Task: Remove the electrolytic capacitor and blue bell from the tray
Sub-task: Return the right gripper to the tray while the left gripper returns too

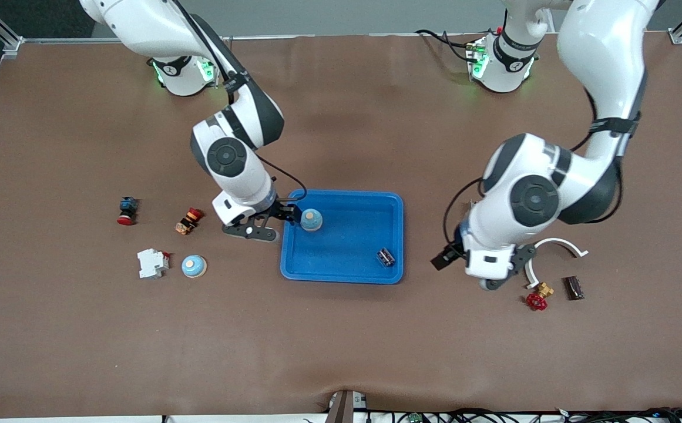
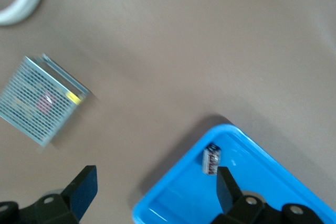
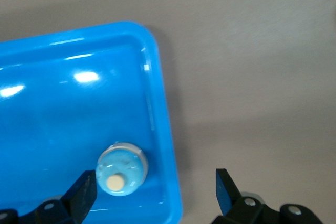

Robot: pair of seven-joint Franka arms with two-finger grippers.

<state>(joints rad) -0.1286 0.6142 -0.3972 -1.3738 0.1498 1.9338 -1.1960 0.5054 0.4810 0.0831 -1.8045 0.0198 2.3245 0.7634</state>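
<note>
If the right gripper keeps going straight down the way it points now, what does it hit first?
Most likely the blue tray's rim: the open right gripper straddles that edge, one finger over the tray by the bell, the other over bare table. Depth is unclear.

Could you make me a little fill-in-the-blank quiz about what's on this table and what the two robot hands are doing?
1. The bell lies inside the blue ____.
2. The right hand is open and holds ____.
3. The capacitor lies in the tray's corner toward the ____ arm's end of the table.
4. The left hand hangs open, with ____ between its fingers.

Missing words: tray; nothing; left; nothing
</note>
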